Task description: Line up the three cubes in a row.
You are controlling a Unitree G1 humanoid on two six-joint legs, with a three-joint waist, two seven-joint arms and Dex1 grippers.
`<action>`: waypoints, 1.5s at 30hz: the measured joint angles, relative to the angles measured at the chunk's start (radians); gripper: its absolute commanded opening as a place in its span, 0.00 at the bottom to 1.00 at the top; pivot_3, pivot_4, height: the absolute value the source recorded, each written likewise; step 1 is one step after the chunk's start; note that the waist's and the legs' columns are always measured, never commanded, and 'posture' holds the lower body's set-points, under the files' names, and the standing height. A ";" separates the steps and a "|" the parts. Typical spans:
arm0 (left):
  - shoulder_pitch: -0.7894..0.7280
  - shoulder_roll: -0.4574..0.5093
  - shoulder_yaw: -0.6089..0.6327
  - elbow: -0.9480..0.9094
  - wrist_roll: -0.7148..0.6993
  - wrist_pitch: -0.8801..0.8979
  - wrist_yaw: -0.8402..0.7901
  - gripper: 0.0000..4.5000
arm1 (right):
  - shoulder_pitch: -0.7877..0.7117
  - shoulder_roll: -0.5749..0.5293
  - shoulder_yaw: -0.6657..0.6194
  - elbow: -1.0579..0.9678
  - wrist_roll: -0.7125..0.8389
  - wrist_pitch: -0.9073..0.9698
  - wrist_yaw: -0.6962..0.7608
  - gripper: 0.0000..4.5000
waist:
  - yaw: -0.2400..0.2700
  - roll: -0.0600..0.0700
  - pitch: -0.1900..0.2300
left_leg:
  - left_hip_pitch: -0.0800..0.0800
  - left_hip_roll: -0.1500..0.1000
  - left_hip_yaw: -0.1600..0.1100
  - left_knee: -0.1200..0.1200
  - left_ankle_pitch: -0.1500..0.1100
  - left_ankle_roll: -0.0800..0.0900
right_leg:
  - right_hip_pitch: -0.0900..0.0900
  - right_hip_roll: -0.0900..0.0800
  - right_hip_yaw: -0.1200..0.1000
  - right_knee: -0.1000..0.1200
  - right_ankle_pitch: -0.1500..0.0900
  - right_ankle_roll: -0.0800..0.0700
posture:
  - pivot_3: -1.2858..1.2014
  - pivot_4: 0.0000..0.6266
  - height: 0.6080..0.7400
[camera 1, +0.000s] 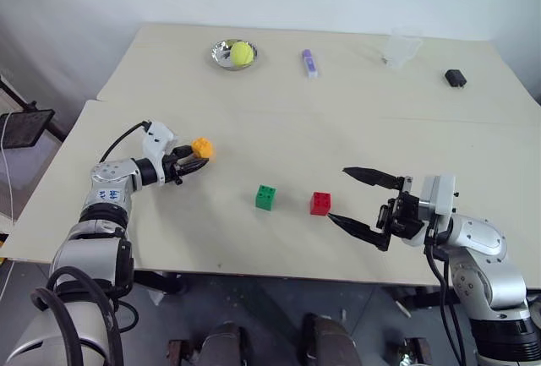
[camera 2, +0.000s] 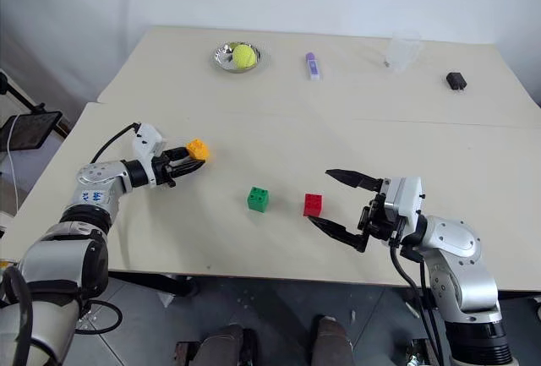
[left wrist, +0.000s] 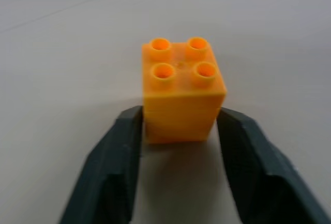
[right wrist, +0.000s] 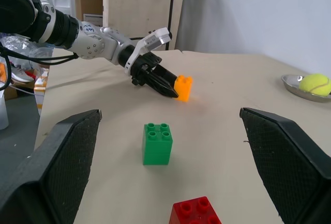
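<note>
Right claw (camera 1: 352,198) spread wide, left claw (camera 1: 196,161) clamping orange cube (camera 1: 202,147), beige table (camera 1: 279,129), white wall.

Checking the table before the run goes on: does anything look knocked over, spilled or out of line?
Nothing is spilled or damaged. Only the orange cube sits apart, gripped by the left gripper, up and left of the green cube and red cube, which stand upright side by side.

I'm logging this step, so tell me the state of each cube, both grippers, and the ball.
orange cube: upright, gripped by left gripper
green cube: upright on table, free
red cube: upright on table, free
left gripper: shut on orange cube
right gripper: open, empty
tennis ball: in metal bowl
</note>
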 measured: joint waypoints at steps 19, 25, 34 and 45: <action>0.076 0.082 -0.040 -0.113 -0.015 -0.175 -0.540 0.32 | 0.033 -0.040 -0.006 0.037 0.005 0.000 0.064 1.00 | 0.003 0.000 0.000 | 0.000 0.000 0.000 0.002 0.000 0.000 | 0.000 0.000 0.000 0.000 0.000 0.000 | 0.52 0.24 1.00; 0.055 0.042 -0.096 -0.083 0.014 -0.236 -0.540 0.32 | 0.039 -0.052 -0.007 0.037 0.007 0.002 0.080 1.00 | 0.000 0.000 0.000 | 0.000 0.000 0.000 0.001 0.000 0.001 | 0.000 0.000 0.000 0.001 0.000 0.000 | 0.52 0.24 1.00; 0.019 0.037 -0.127 -0.051 0.045 -0.205 -0.536 0.67 | 0.047 -0.066 -0.010 0.037 0.014 0.016 0.087 1.00 | 0.000 0.000 0.000 | 0.000 0.000 0.000 0.001 0.000 0.001 | 0.000 0.000 0.000 0.001 0.000 0.000 | 0.52 0.24 1.00; 0.277 0.247 0.041 -0.472 -0.111 -0.077 -0.499 0.93 | -0.103 -0.261 -0.024 0.070 0.031 0.171 0.144 1.00 | -0.025 0.001 0.000 | 0.000 0.002 -0.006 0.001 0.000 0.001 | -0.002 0.000 0.002 0.004 0.000 0.000 | 0.52 0.24 1.00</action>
